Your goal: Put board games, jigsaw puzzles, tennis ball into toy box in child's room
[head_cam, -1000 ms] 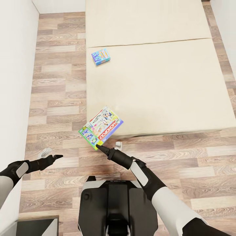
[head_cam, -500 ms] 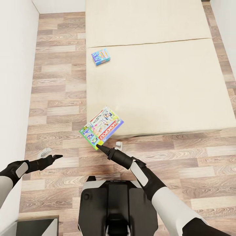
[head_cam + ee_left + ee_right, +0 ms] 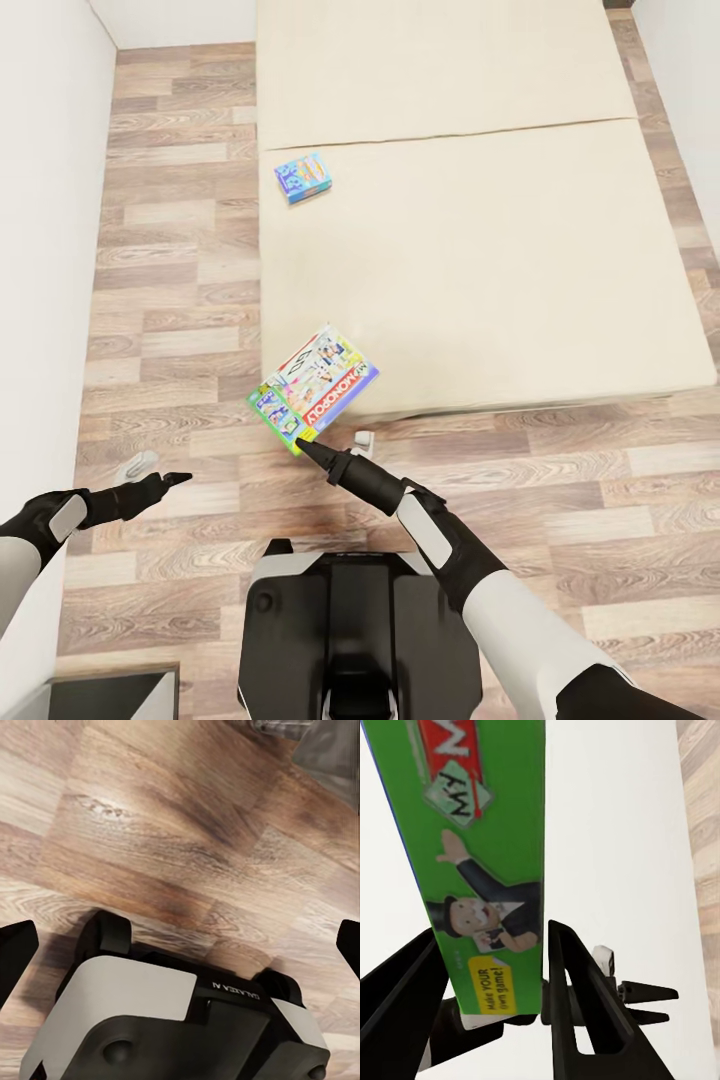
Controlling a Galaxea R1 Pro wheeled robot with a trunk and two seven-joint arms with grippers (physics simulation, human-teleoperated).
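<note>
Right wrist view is showing your right gripper (image 3: 491, 967) fingers clamping the Monopoly box (image 3: 472, 832) by its edge, just off the bed (image 3: 480, 260) corner; such a thin pinch risks it pivoting or slipping. Your left gripper (image 3: 172, 480) fingers are resting apart, empty.

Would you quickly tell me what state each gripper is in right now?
Left gripper: open, holding nothing, over the floor.
Right gripper: shut on the Monopoly board game, at the edge of the bed.

Wood-plank floor (image 3: 170, 300), brown and grey tones; white wall (image 3: 40, 200) along one side; cream-beige bed (image 3: 480, 250), two mattress sections.
</note>
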